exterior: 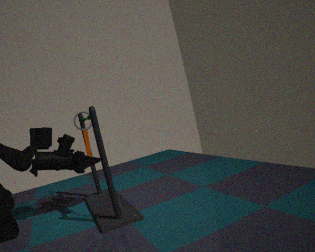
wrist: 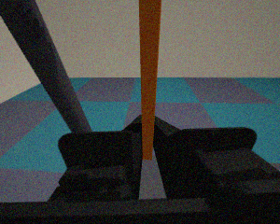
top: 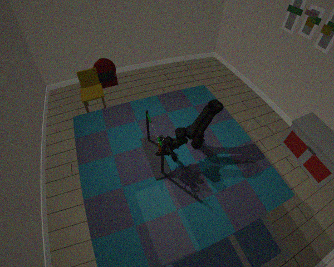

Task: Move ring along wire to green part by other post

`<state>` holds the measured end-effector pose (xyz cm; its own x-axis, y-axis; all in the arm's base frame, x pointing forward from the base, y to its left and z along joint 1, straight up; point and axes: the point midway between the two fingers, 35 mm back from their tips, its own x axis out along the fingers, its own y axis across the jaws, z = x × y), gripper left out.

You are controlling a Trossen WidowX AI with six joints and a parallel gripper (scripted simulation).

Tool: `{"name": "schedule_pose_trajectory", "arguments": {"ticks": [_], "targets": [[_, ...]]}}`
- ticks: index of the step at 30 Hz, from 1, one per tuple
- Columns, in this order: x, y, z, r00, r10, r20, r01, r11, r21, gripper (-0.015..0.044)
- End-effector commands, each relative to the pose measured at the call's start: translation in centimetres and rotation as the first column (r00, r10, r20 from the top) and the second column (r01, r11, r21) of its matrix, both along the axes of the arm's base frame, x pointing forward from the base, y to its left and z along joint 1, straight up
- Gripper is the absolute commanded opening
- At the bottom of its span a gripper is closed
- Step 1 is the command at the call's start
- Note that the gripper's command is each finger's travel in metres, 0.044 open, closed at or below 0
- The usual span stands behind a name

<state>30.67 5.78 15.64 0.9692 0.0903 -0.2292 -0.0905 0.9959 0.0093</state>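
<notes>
One ring (top: 162, 137) (exterior: 75, 125) stands up near the green part of the wire (top: 160, 141) by the near post (top: 162, 164) (exterior: 104, 163). We pinch its orange handle (top: 160, 148) (exterior: 87, 142) (wrist: 149, 70) in our gripper (top: 158, 153) (exterior: 95, 160) (wrist: 146, 119), over the checkered mat (top: 150, 201) (exterior: 206, 200) (wrist: 107, 114).

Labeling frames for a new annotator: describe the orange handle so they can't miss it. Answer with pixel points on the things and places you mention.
On the blue-and-purple checkered mat (top: 150, 201) (exterior: 179, 217) (wrist: 229, 112), find the two dark posts on a flat base plate (top: 152, 162) (exterior: 130, 215). The handle (top: 160, 148) (exterior: 86, 142) (wrist: 149, 70) is the straight bar below the thin pale ring (exterior: 74, 121), its lower end in the gripper (top: 158, 153) (exterior: 97, 160) (wrist: 146, 119); unlike the dark posts beside it, it's orange.
</notes>
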Motion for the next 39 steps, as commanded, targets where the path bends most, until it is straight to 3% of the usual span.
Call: {"name": "schedule_pose_trajectory", "arguments": {"ticks": [1, 39], "targets": [[-0.08, -0.07, -1.25, 1.000, -0.005, -0.019, 0.005, 1.000, 0.000, -0.0150], [-0.10, -0.06, -1.65, 1.000, -0.005, -0.019, 0.005, 1.000, 0.000, -0.0150]]}}
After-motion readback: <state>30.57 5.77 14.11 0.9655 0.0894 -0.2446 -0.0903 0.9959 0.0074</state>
